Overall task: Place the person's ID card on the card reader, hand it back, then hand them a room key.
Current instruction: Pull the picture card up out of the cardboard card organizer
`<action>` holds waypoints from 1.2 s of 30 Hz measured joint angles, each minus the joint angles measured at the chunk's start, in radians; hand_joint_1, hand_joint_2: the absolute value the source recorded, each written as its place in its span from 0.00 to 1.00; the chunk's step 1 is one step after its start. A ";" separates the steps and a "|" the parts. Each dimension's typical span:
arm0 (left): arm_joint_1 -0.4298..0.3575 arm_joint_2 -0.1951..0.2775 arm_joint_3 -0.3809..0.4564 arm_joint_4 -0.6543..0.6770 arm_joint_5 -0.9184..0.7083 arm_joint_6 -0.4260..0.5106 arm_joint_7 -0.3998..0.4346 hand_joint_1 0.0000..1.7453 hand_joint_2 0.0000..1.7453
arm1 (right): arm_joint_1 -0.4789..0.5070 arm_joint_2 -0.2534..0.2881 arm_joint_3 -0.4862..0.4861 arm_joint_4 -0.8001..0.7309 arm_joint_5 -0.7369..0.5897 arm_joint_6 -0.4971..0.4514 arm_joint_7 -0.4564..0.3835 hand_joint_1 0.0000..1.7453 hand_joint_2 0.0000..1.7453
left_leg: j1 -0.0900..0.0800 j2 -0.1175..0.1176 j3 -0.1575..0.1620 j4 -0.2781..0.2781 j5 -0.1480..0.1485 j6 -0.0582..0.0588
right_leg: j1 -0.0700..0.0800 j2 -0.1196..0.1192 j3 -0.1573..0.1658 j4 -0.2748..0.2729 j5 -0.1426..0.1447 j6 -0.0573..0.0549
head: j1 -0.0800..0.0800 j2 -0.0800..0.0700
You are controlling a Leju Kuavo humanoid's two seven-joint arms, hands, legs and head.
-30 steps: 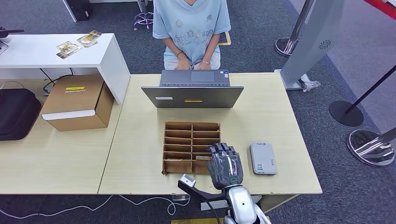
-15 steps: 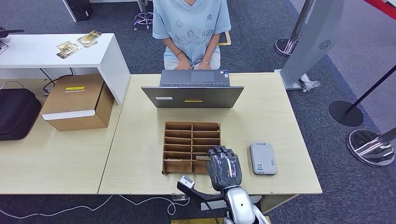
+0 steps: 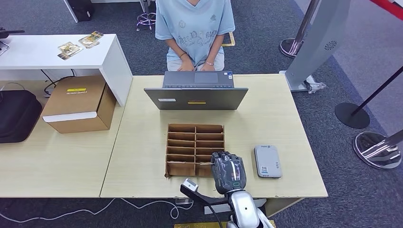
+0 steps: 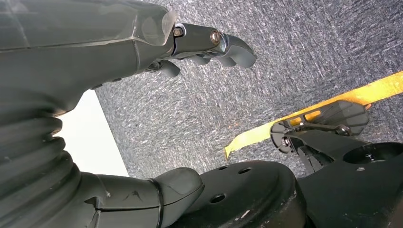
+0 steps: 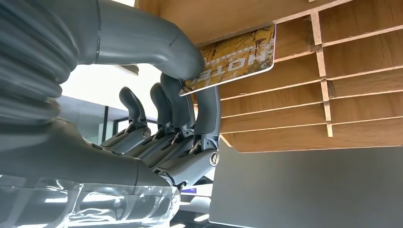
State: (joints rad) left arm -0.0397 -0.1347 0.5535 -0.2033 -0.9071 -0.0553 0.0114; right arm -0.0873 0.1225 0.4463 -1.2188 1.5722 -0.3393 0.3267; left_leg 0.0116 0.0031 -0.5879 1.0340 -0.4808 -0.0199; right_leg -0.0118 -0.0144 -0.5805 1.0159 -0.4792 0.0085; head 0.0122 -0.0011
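My right hand [image 3: 228, 171] hovers over the near right corner of the wooden slotted card box [image 3: 195, 141] in the middle of the table. In the right wrist view this hand [image 5: 161, 128] pinches a gold-patterned hotel room key card [image 5: 234, 58] between thumb and fingers, the card still partly inside a slot of the box [image 5: 332, 80]. The grey card reader [image 3: 267, 161] lies flat just right of the hand. A person [image 3: 195, 29] in a light blue shirt sits across the table. My left hand [image 4: 142, 47] hangs over the carpet, fingers apart and holding nothing.
An open grey laptop [image 3: 196, 92] stands between the box and the person. A cardboard carton [image 3: 78, 103] and a black bag [image 3: 16, 115] sit on the left table [image 3: 57, 161]. Stanchion bases [image 3: 351, 115] stand on the carpet at right.
My right hand has barely moved, and is still at the near right corner of the box. The person and the table items have not moved.
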 joint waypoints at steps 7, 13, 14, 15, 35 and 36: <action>0.000 0.000 0.000 0.000 0.000 0.000 0.000 0.00 1.00 | 0.000 0.000 0.000 0.000 0.000 0.000 0.002 0.79 1.00 | 0.000 0.000 0.000 0.000 0.000 0.000 | 0.000 0.000 0.000 0.000 0.000 0.000 | 0.000 0.000; 0.000 0.000 0.001 0.000 -0.005 0.000 0.000 0.00 1.00 | 0.001 0.000 -0.001 -0.007 -0.034 -0.006 -0.022 0.82 1.00 | 0.000 0.000 0.000 0.000 0.000 0.000 | 0.000 0.000 0.000 0.000 0.000 0.000 | 0.000 0.000; 0.000 0.000 0.002 0.000 -0.005 0.000 0.000 0.00 1.00 | 0.002 0.000 -0.002 -0.012 -0.051 -0.008 -0.032 0.83 1.00 | 0.000 0.000 0.000 0.000 0.000 0.000 | 0.000 0.000 0.000 0.000 0.000 0.000 | 0.000 0.000; 0.000 0.000 0.003 0.000 -0.006 0.000 0.000 0.00 1.00 | 0.004 0.000 -0.002 -0.018 -0.068 -0.009 -0.042 0.84 1.00 | 0.000 0.000 0.000 0.000 0.000 0.000 | 0.000 0.000 0.000 0.000 0.000 0.000 | 0.000 0.000; 0.001 0.000 0.021 0.000 -0.015 0.000 -0.002 0.00 1.00 | 0.095 -0.014 -0.078 -0.242 -0.295 -0.026 -0.146 0.88 1.00 | 0.000 0.000 0.000 0.000 0.000 0.000 | 0.000 0.000 0.000 0.000 0.000 0.000 | 0.000 0.000; 0.001 0.000 0.022 0.000 -0.016 0.000 -0.002 0.00 1.00 | 0.101 -0.015 -0.081 -0.255 -0.307 -0.028 -0.154 0.89 1.00 | 0.000 0.000 0.000 0.000 0.000 0.000 | 0.000 0.000 0.000 0.000 0.000 0.000 | 0.000 0.000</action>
State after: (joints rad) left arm -0.0387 -0.1347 0.5757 -0.2033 -0.9230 -0.0553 0.0095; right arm 0.0136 0.1072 0.3653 -1.4735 1.2647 -0.3669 0.1725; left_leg 0.0116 0.0032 -0.5878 1.0340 -0.4808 -0.0199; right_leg -0.0119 -0.0142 -0.5807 1.0158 -0.4792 0.0085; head 0.0121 -0.0011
